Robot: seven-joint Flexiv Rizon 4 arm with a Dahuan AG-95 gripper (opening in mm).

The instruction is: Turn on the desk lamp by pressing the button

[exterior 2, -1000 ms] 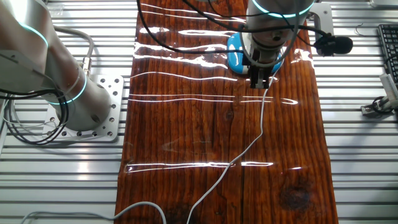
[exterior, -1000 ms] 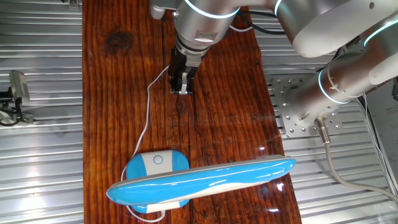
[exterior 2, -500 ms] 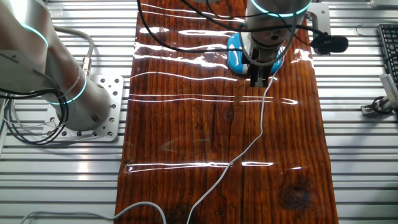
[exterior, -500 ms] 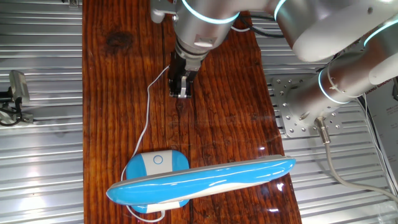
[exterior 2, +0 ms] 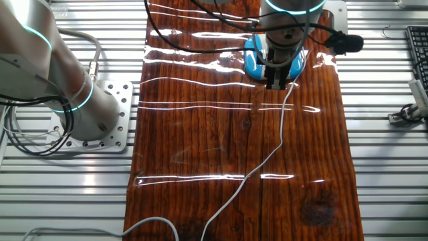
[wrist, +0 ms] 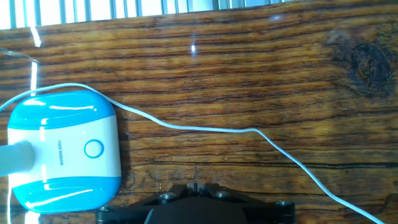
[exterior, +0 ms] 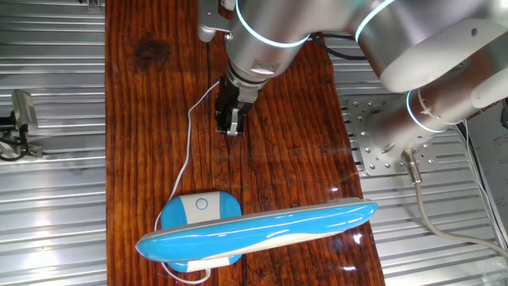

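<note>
Lamp (exterior: 238,233) lies at the near end of the wooden bench (exterior: 151,119) in one fixed view, its rounded blue-and-white base (exterior: 197,213) at the left and its long tapered head (exterior: 262,229) running across the bench, the narrow tip pointing right and slightly up in the picture. A ring-shaped button (exterior: 202,203) sits on the white middle strip of the base. In the hand view the base (wrist: 62,149) fills the left side, with the button (wrist: 93,149) on its white band and a short line of small grey print (wrist: 60,154) beside it, too fine to read. The thin white cord (exterior: 188,131) leaves the base and runs up the bench past the hand (exterior: 230,127). The hand hangs over bare wood, well apart from the base, with the cord just beside it. In the other fixed view the hand (exterior 2: 275,84) stands in front of the blue base (exterior 2: 253,61). Its fingers are pressed together.
</note>
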